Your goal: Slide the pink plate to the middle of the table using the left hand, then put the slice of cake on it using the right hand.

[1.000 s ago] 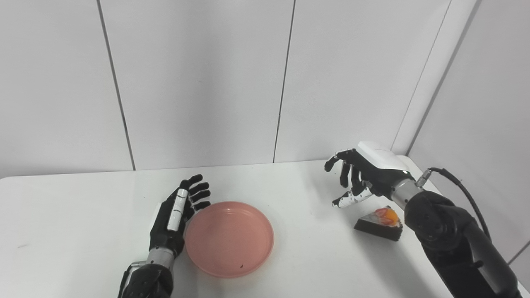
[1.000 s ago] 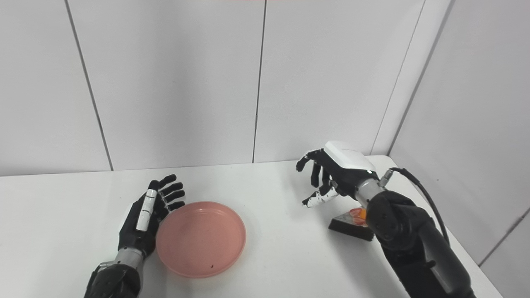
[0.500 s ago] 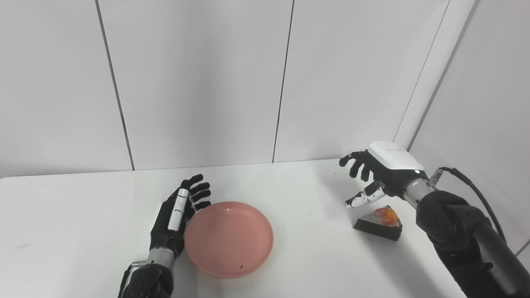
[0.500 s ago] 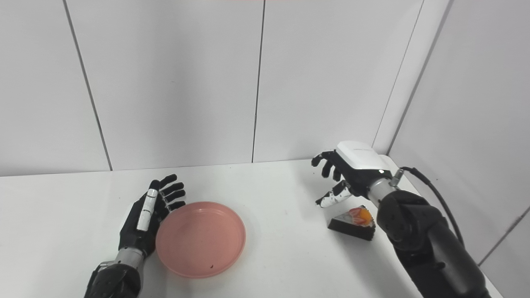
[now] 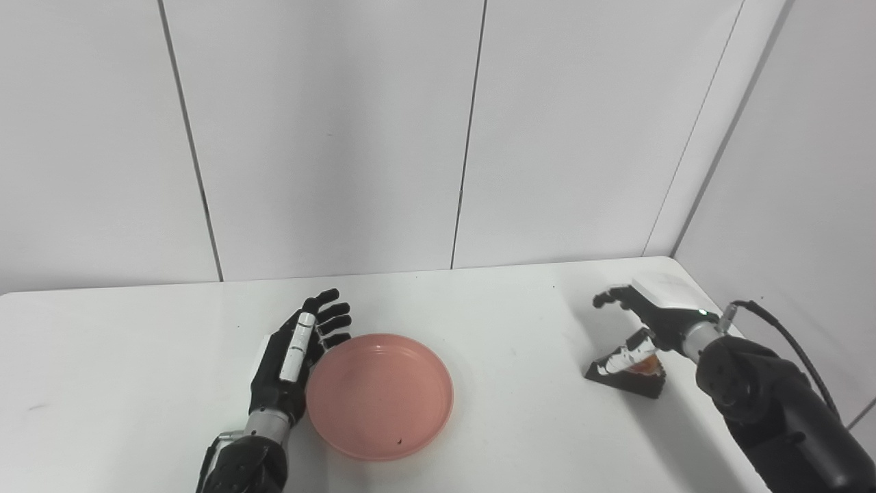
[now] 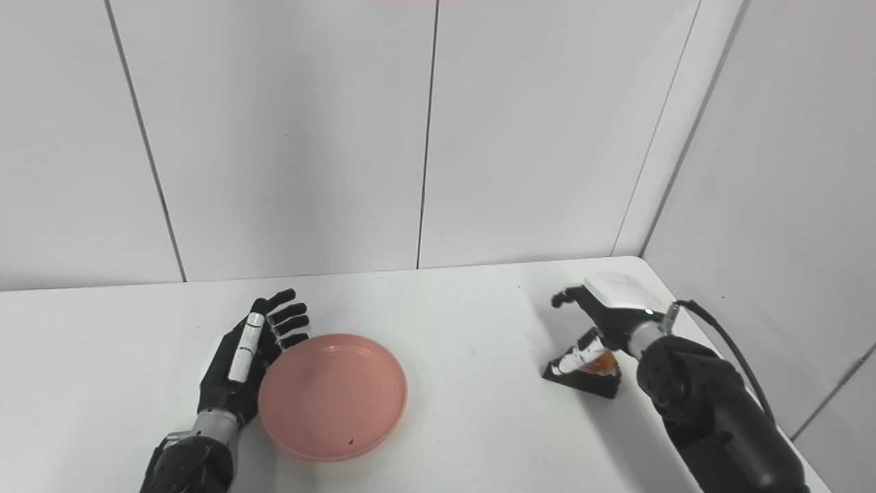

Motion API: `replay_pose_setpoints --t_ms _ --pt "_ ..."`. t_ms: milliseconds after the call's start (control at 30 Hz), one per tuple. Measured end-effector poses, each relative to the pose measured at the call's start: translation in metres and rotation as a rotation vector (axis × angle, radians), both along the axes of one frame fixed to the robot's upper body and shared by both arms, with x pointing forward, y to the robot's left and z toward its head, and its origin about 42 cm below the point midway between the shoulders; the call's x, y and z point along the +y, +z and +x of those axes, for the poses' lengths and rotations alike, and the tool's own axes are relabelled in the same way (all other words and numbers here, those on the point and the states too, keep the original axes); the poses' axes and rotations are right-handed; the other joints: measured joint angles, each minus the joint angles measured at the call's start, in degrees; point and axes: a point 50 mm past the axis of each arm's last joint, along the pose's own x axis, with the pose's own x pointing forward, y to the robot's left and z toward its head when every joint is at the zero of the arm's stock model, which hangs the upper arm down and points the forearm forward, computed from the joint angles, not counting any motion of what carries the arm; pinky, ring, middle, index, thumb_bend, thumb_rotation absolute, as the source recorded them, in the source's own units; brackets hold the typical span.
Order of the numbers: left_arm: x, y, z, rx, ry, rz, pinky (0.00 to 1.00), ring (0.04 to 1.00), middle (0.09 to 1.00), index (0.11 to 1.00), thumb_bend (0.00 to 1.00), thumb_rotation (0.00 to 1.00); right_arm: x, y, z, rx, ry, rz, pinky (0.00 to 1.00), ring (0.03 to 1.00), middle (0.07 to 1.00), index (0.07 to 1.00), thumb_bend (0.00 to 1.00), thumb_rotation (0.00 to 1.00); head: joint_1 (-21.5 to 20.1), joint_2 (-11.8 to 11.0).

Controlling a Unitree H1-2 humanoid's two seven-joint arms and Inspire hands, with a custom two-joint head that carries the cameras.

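Now: right robot hand [image 5: 640, 322] sits over the cake slice [image 5: 626, 373] at the surface's [image 5: 137, 370] right side, fingers spread, thumb touching it, no grip. Left robot hand [image 5: 294, 352] is open, flat against the pink plate's [image 5: 380, 394] left rim, mid-surface.

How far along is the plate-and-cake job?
Done: the pink plate sits near the table's middle, left robot hand open beside its rim. In hand: the right robot hand is open over the cake slice, not yet gripping. Left: grasp it and place it on the plate.
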Motion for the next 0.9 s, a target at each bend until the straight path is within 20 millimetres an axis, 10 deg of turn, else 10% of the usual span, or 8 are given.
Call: replay_pose_setpoints --t_ms 367,900 --pt "0.0 0.0 0.0 -0.001 -0.007 0.001 0.65 0.73 0.721 0.721 0.69 0.8 -0.035 -0.038 0.013 0.01 -0.038 0.048 0.7 0.822 0.836 0.722 1.0 0.38 -0.1 0.3" --pt "0.0 0.0 0.0 0.0 -0.013 0.003 0.65 0.731 0.727 0.729 0.71 0.8 -0.032 -0.037 0.011 0.007 -0.011 0.062 0.67 0.798 0.833 0.722 1.0 0.39 -0.1 0.4"
